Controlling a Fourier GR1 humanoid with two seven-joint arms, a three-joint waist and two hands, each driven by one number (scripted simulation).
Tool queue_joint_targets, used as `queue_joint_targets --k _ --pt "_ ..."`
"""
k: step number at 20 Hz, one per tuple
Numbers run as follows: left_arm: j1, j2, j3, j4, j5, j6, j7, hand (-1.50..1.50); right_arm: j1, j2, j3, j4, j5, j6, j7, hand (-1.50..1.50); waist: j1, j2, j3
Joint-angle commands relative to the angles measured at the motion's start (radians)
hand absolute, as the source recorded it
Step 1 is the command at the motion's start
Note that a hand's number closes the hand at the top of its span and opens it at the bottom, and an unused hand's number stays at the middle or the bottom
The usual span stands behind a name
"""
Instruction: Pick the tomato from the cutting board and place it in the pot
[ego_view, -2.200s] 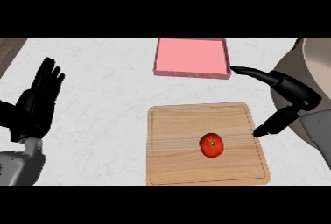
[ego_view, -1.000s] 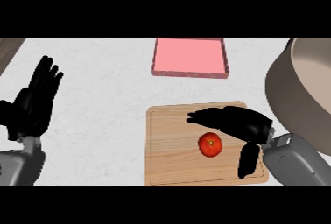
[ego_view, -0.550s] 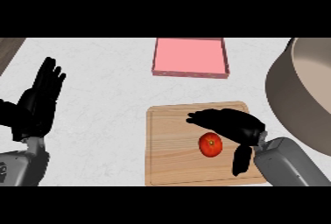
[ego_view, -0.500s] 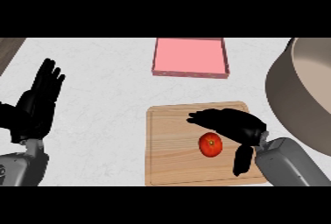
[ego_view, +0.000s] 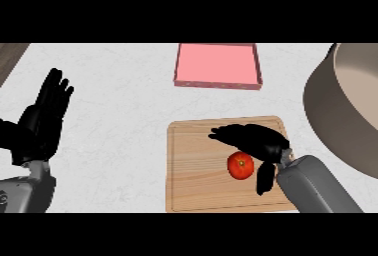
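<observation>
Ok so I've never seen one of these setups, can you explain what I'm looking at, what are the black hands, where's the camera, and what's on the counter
This is a humanoid robot seen from its own head, looking steeply down at a kitchen counter. The grey forearms with black hands are its arms. The left hand rests open at the left edge, fingers up. The right hand sits over a wooden cutting board, its fingers and thumb either side of a red tomato; whether it has gripped the tomato cannot be told. A pink flat box lies further back, and a large pot stands at the right, where the tomato should go.
</observation>
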Motion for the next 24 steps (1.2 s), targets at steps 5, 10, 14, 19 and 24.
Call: queue_joint_targets --k 5,10,14,19,24 --pt "-0.005 -0.019 0.024 -0.016 -0.012 -0.018 0.023 0.00 -0.006 0.024 0.050 0.138 0.129 -0.128 -0.163 1.50 0.004 0.001 0.000" --pt "0.019 -0.060 -0.007 -0.061 -0.053 0.007 0.040 0.00 0.020 0.000 0.052 0.107 0.169 -0.135 -0.246 1.50 0.000 -0.001 0.000" --pt "0.019 -0.057 0.032 0.022 -0.051 -0.044 -0.038 0.00 -0.029 0.023 0.004 0.165 0.198 -0.095 -0.280 1.50 -0.001 0.000 0.000" --pt "0.048 -0.052 0.051 -0.013 -0.031 -0.048 -0.007 0.00 0.212 0.044 0.024 -0.078 0.220 -0.142 -0.113 1.50 -0.021 -0.008 -0.001" --pt "0.037 -0.017 0.095 -0.005 -0.025 -0.040 0.021 0.00 0.457 0.097 0.002 -0.272 0.245 -0.198 0.119 1.50 -0.054 -0.015 -0.002"
